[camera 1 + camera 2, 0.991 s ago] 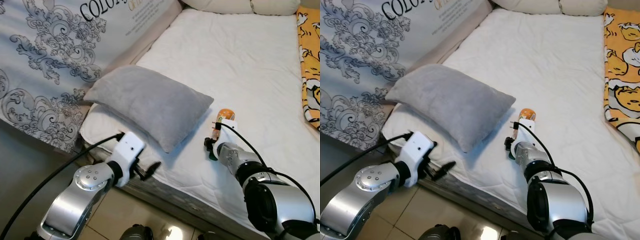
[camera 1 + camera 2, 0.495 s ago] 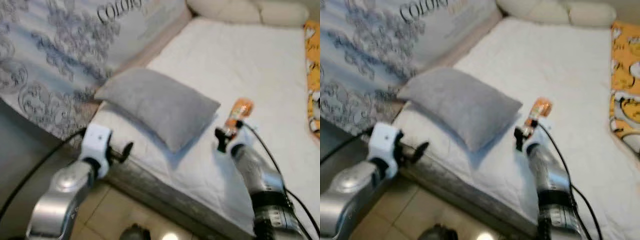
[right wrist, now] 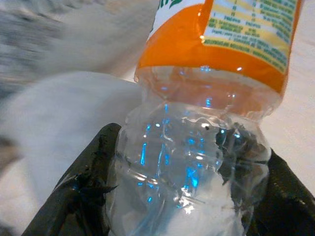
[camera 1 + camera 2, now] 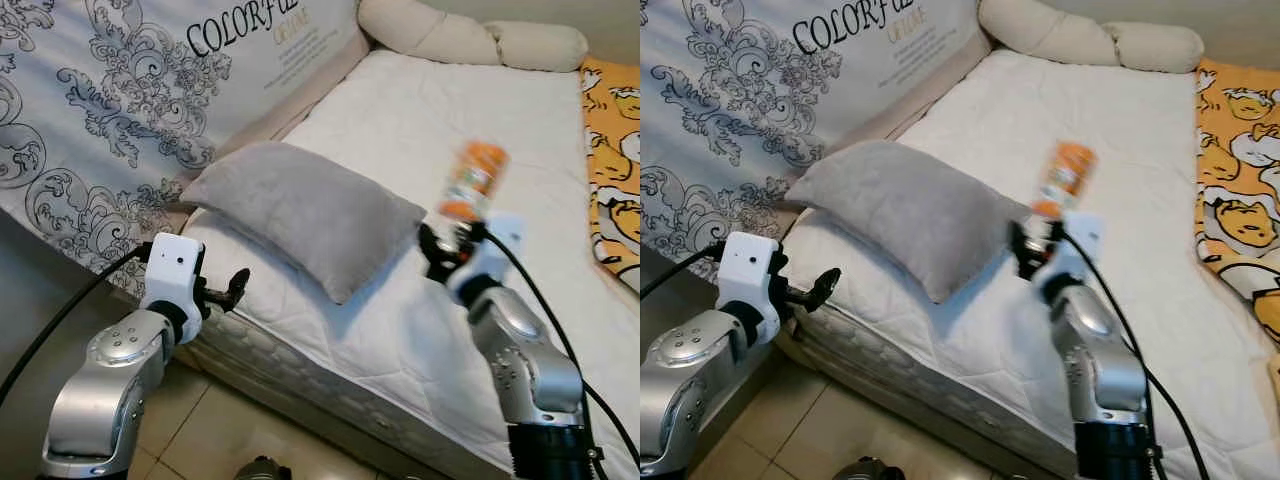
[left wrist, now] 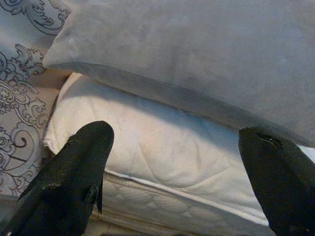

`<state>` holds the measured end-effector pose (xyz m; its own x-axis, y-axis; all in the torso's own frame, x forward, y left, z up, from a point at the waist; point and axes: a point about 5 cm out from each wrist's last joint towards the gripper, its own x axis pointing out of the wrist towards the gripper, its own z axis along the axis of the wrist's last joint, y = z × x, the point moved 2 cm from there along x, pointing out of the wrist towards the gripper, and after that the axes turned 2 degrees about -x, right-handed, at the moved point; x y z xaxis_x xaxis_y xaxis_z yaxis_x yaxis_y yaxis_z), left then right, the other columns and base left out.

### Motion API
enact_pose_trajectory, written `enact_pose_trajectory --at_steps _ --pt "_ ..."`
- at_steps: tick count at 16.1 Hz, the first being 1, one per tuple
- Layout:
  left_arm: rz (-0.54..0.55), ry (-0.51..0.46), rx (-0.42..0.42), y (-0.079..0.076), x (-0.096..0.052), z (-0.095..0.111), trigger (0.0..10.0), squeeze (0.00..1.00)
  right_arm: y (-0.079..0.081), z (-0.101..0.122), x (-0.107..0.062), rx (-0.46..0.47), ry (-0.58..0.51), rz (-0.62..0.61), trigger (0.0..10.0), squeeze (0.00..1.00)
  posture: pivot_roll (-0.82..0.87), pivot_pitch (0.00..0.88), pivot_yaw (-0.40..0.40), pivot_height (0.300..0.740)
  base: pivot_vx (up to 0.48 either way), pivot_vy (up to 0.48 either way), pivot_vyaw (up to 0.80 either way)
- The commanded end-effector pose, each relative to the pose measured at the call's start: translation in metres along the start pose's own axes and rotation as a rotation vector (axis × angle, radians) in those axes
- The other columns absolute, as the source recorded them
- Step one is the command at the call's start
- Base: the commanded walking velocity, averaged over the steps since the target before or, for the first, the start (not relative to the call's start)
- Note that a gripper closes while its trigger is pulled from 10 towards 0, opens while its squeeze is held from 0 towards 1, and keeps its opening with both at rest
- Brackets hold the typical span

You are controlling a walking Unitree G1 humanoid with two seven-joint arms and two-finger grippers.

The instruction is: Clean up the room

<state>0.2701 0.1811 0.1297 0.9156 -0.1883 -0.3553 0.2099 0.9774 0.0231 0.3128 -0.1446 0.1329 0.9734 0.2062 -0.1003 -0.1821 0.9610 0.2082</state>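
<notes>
My right gripper (image 4: pixel 447 243) is shut on a clear plastic bottle with an orange label (image 4: pixel 470 180), held upright above the white mattress (image 4: pixel 420 120). In the right wrist view the bottle (image 3: pixel 197 147) sits squeezed between both black fingers (image 3: pixel 83 191). A grey pillow (image 4: pixel 300 212) lies on the mattress's near left corner, just left of the bottle. My left gripper (image 4: pixel 236 286) hovers open beside the mattress edge below the pillow; the left wrist view has its spread fingers (image 5: pixel 74 167) facing the pillow (image 5: pixel 197 54).
A patterned board (image 4: pixel 120 90) with lettering leans along the bed's left side. Cream bolster pillows (image 4: pixel 470 40) lie at the bed's head. An orange cartoon-print blanket (image 4: pixel 615 150) covers the right edge. Tiled floor (image 4: pixel 250 430) runs below the mattress.
My right gripper has lifted the bottle off the mattress and raised it upright. My left arm has pulled back to the left, away from under the pillow. The camera view has also shifted.
</notes>
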Motion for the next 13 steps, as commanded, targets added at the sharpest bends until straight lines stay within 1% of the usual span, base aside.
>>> enact_pose_trajectory --at_steps 1,3,5,6,7,8,9,13 --pt "0.013 -0.014 -0.014 0.002 0.001 0.006 10.0 0.00 0.013 -0.004 -0.003 -0.032 0.019 0.066 10.0 0.00 0.05 0.000 0.053 0.740 0.000 0.000 0.00" --pt "0.004 -0.026 -0.027 0.000 0.003 0.010 10.0 0.00 0.020 -0.006 -0.005 -0.043 0.024 0.095 10.0 0.00 0.05 0.000 0.051 0.740 0.000 0.000 0.80" --pt "0.021 -0.077 0.032 -0.002 0.007 0.019 10.0 0.00 0.035 -0.005 -0.006 -0.057 0.027 0.175 10.0 0.00 0.05 0.000 0.050 0.740 0.000 0.000 0.80" --pt "0.016 -0.089 0.032 -0.004 0.008 0.022 10.0 0.00 0.038 -0.005 -0.007 -0.072 0.031 0.194 10.0 0.00 0.05 0.000 0.049 0.740 0.000 0.000 0.80" --pt "0.023 -0.102 0.052 -0.005 0.009 0.024 10.0 0.00 0.040 -0.006 -0.007 -0.079 0.034 0.200 10.0 0.00 0.05 0.000 0.049 0.740 0.000 0.000 0.80" --pt "0.060 -0.111 0.088 -0.005 0.012 0.024 10.0 0.00 0.041 -0.008 -0.008 -0.084 0.048 0.210 10.0 0.00 0.05 0.000 0.046 0.740 0.000 0.000 0.80" --pt "0.091 -0.098 0.117 -0.004 0.014 0.022 10.0 0.00 0.041 -0.009 -0.009 -0.085 0.052 0.209 10.0 0.00 0.05 0.000 0.046 0.740 0.000 0.000 0.80" --pt "0.079 -0.075 0.063 -0.005 0.015 0.014 10.0 0.00 0.035 -0.011 -0.011 -0.064 0.068 0.184 10.0 0.00 0.05 0.000 0.035 0.740 0.000 0.000 0.80"
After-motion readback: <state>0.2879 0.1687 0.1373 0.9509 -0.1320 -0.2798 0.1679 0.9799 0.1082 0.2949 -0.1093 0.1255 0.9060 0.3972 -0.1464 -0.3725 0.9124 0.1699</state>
